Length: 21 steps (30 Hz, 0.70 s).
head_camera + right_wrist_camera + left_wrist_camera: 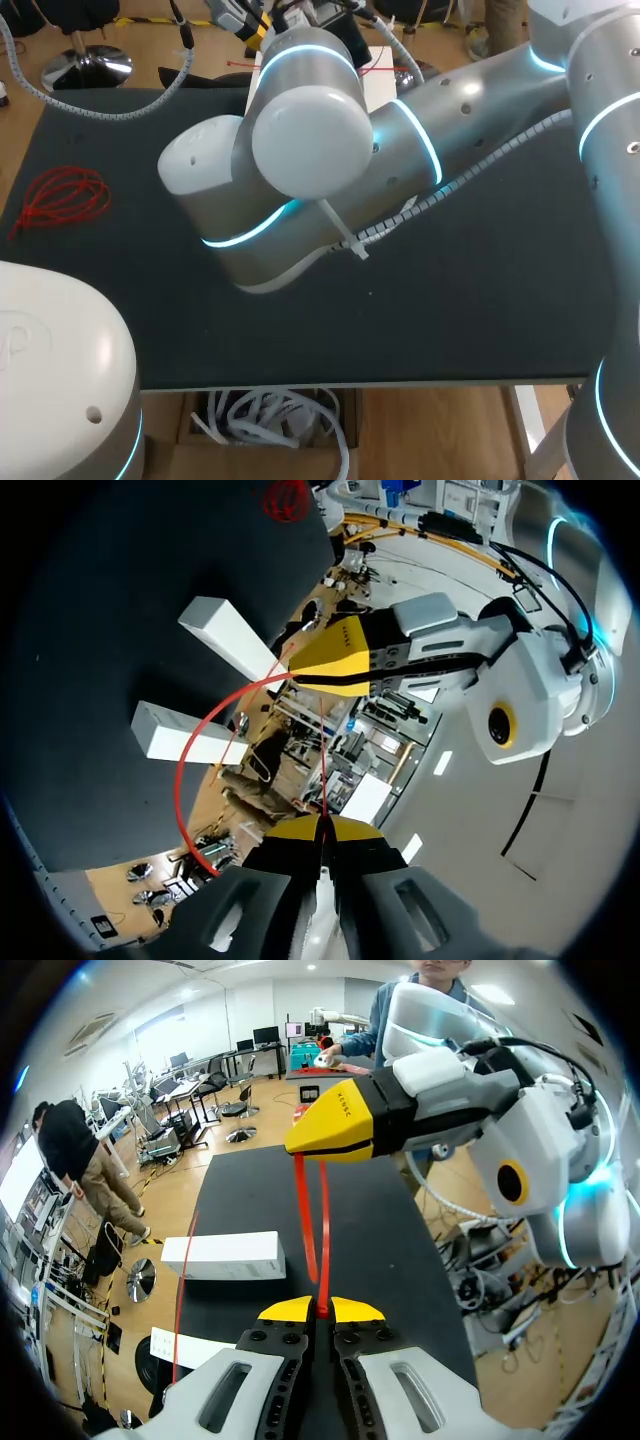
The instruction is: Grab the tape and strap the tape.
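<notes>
Tape (pixel 323 1240), red, held near worktop's (pixel 380 1240) 12 o'clock edge: left fingers (pixel 290 1310) clenched on it, right fingers (pixel 340 1125) clenched on it just ahead. White box (pixel 225 1255) nearby. Red bundle (pixel 60 200) at 9 o'clock.

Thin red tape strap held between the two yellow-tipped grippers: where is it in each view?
Head view: not clearly visible; the grey right arm blocks the middle.
Left wrist view: the red tape strap runs from the left gripper ahead to the right gripper.
Right wrist view: the strap arcs from the right gripper to the left one.
Shared landmark: the black tabletop, in all three.
</notes>
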Each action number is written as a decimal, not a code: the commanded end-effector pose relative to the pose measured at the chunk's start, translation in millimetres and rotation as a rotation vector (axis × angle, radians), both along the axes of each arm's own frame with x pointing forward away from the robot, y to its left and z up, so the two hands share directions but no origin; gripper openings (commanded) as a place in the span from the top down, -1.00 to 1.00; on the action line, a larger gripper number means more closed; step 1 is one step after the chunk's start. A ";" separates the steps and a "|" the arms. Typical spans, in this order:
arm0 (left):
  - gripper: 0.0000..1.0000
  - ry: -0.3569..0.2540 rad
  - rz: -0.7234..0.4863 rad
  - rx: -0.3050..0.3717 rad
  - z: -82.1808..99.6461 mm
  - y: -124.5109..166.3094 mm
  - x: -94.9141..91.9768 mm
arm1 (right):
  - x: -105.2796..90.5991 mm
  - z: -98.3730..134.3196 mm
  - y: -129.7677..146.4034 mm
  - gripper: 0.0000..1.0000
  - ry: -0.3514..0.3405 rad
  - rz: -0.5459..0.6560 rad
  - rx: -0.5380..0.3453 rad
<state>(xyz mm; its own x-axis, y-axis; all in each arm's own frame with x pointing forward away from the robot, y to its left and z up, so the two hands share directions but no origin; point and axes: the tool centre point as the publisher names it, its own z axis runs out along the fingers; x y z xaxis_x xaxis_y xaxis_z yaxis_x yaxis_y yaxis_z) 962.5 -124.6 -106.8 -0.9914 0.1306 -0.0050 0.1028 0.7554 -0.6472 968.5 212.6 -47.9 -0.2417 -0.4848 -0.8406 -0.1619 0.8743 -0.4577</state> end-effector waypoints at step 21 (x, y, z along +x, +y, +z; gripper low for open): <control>1.00 0.001 0.000 0.003 0.5 0.0 0.1 | -1.8 -6.8 12.5 1.00 0.015 0.004 -0.029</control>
<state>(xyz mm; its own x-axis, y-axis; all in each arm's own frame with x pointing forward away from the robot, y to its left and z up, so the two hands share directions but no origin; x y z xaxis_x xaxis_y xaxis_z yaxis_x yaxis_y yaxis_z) 962.4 -124.6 -106.8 -0.9914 0.1306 -0.0050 0.1028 0.7554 -0.6472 967.2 223.0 -56.3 -0.2470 -0.5068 -0.8259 -0.1737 0.8617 -0.4768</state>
